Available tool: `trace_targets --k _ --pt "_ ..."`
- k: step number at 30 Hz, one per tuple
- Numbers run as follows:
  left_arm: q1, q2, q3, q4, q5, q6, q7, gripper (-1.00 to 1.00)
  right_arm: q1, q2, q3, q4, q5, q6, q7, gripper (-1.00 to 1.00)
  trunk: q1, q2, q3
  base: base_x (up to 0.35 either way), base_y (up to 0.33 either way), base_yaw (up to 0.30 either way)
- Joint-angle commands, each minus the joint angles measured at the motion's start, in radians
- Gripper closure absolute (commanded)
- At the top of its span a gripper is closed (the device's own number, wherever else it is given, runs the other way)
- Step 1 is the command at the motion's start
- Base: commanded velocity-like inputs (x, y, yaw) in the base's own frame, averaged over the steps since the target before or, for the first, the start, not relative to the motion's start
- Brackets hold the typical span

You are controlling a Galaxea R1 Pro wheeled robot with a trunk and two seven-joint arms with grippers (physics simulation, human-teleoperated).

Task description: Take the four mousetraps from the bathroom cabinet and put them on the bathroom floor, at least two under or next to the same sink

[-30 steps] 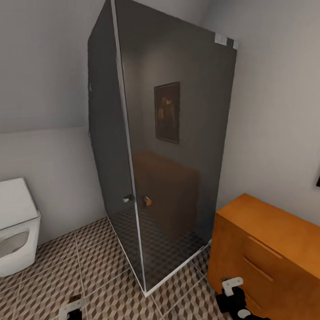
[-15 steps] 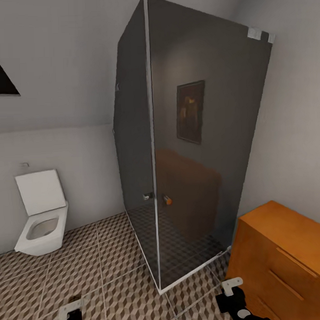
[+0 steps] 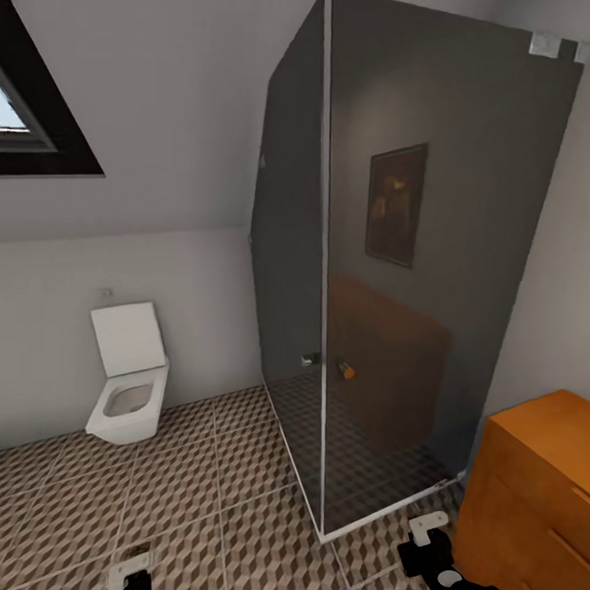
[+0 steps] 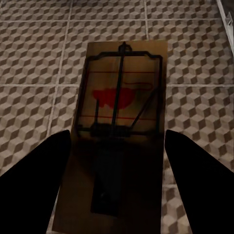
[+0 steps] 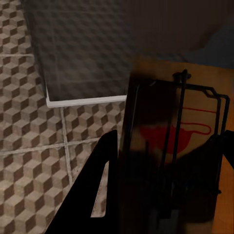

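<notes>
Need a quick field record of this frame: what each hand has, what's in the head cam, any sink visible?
left hand: mousetrap between its fingers, above the bathroom floor
right hand: second mousetrap between its fingers, cabinet behind
head view: toilet with lid up, dark glass shower, cabinet corner, skylight
sink: none seen
traps on floor: none seen

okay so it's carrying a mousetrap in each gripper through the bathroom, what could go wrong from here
The mousetrap between the left gripper's fingers could slip out while the robot drives. The right gripper's mousetrap hangs close to the glass shower enclosure and the cabinet, so a turn might clip either one. No sink is visible here, so the traps may end up dropped near the toilet instead.
</notes>
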Motion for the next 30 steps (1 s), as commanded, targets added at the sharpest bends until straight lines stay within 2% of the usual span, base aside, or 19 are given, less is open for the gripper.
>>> trace_targets --k 1,30 --pt "-0.001 -0.001 -0.008 0.004 0.002 -0.005 0.002 1.0 -0.001 -0.001 -0.008 0.005 0.008 -0.007 -0.002 1.0 0.0 -0.001 0.0 0.0 0.0 0.297" --pt "-0.001 -0.002 -0.008 0.004 0.003 -0.003 0.001 1.0 -0.001 -0.001 -0.008 0.005 0.008 -0.007 -0.002 1.0 0.0 -0.001 0.0 0.0 0.0 0.297"
